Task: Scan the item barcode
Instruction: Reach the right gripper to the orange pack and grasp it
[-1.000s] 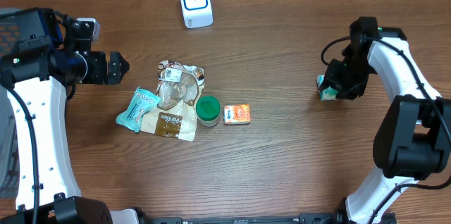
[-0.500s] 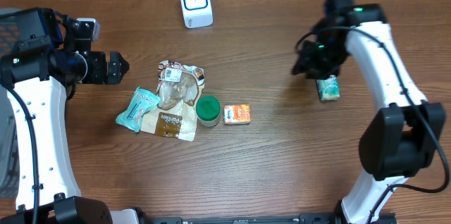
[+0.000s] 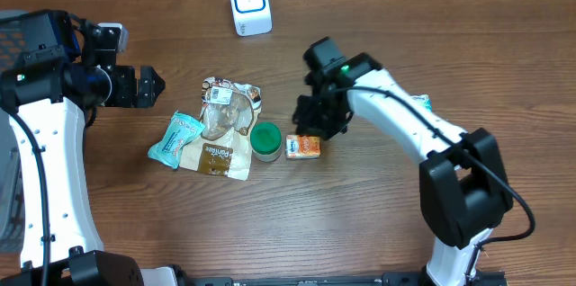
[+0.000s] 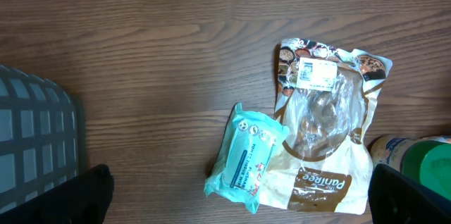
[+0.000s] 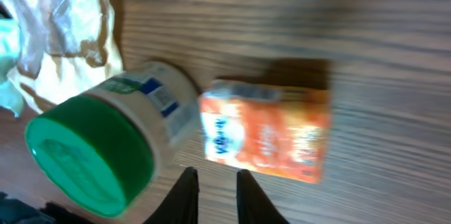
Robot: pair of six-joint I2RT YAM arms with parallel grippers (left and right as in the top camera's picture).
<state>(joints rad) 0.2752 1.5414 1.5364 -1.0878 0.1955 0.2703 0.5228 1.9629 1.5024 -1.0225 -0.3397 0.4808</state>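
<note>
A white scanner stands at the table's far edge. An orange box lies beside a green-lidded jar, a brown snack bag and a teal tissue pack. My right gripper hovers over the orange box. In the right wrist view the right gripper is almost shut, with a narrow gap and nothing in it, just short of the orange box and the jar. My left gripper stays open to the left of the pile, its jaws wide and empty above the tissue pack.
A small teal carton lies at the right, partly hidden behind the right arm. A grey mesh basket sits at the table's left edge. The snack bag shows a white label near its top.
My right arm has swung left from the teal carton to above the orange box, leaving the carton on the table, and its jaws have narrowed. The left arm has not moved.
</note>
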